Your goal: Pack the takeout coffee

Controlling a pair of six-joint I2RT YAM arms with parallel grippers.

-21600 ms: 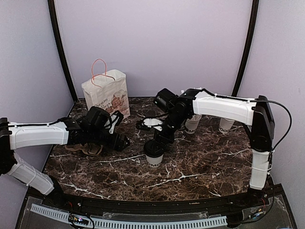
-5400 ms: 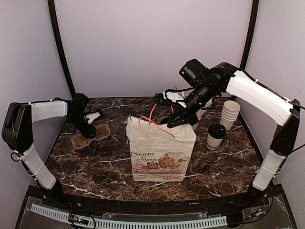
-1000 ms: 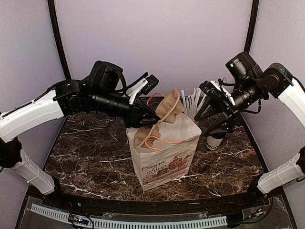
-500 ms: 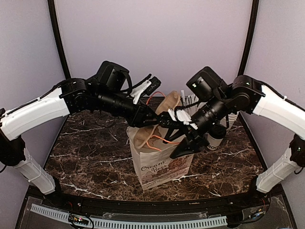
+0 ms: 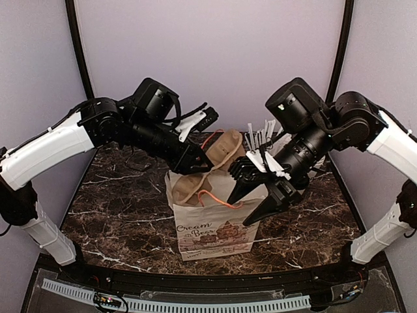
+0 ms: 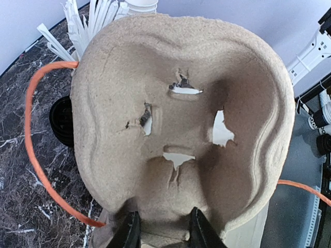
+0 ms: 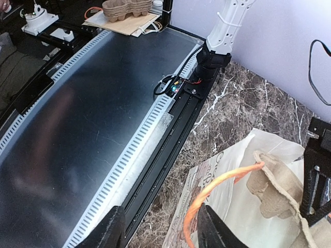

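Two things are different from half a second back. First, the right gripper (image 5: 238,212) has dropped off the top of the paper bag (image 5: 215,238) and swung round to its front right corner. Its jaws are about half open and holding nothing, with the orange handle (image 7: 222,181) running down between them in the right wrist view. Second, the bag itself has squared up and slid a bit toward the near edge of the marble table (image 5: 117,202). The left gripper (image 6: 164,235) hasn't budged much. It's still pinched on the middle of the pulp cup carrier (image 6: 176,129), which sticks up out of the bag mouth rather than sitting down inside.

What that means, I reckon: we're on the carrier-into-bag step, with the right arm coming in to steady or spread the mouth. The actual drink isn't packed yet.

As for the takeout coffee (image 6: 61,121), it's outside the bag, on the table behind it, close to the white sticks (image 6: 88,26). From the top camera the right arm covers it completely. In the left wrist view only a dark round sliver peeks out past the carrier's left edge. I take that to be its dome lid, so grain of salt. Going by that sliver, it's standing upright, long axis vertical, lid pointing up. I can't see the cup body or lettering to confirm.
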